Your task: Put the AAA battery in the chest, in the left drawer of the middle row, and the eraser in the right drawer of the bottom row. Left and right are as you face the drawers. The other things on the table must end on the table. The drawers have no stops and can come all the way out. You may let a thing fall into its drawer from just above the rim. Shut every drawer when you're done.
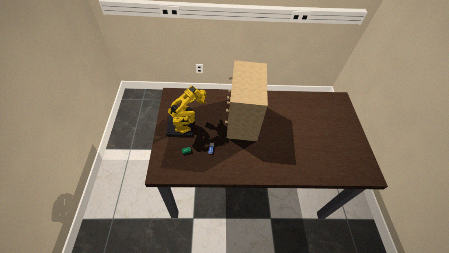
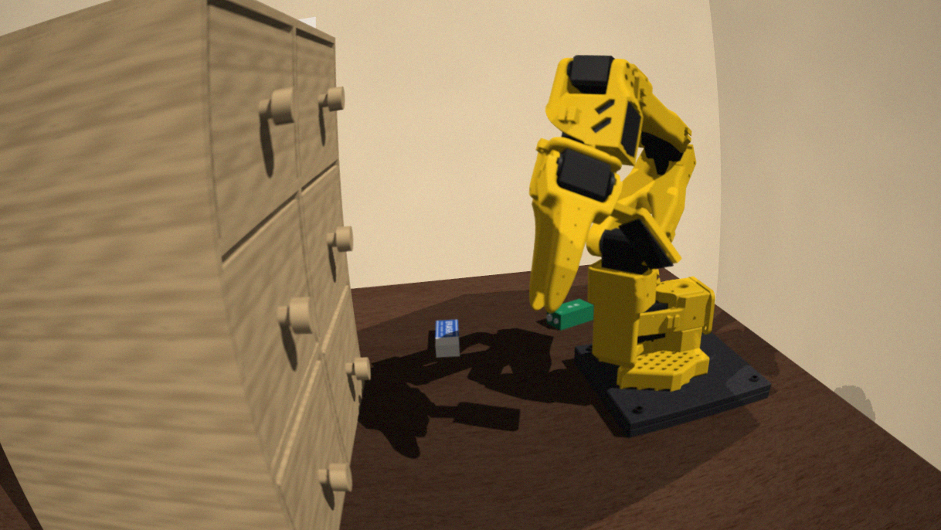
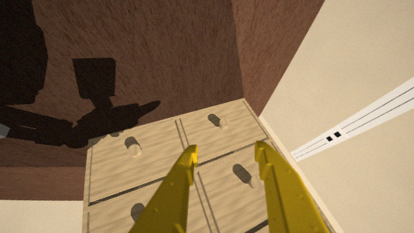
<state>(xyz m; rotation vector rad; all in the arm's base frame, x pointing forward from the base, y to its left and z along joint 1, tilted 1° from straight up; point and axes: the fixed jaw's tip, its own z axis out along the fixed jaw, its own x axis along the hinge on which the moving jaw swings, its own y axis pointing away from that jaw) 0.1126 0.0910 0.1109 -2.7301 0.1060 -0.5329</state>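
Note:
The wooden chest stands on the dark table with three rows of two drawers, all shut. The blue and white eraser lies on the table in front of the chest; it also shows in the exterior view. I see no AAA battery in any view. My yellow gripper hangs in the air beside the arm's base, apart from the chest and above the table. In the wrist view its fingers stand a little apart with nothing between them and point at the lower drawer fronts.
A small green block lies on the table near the arm's base, also seen in the exterior view. The drawer knobs stick out from the chest front. The table's edge is close behind the arm.

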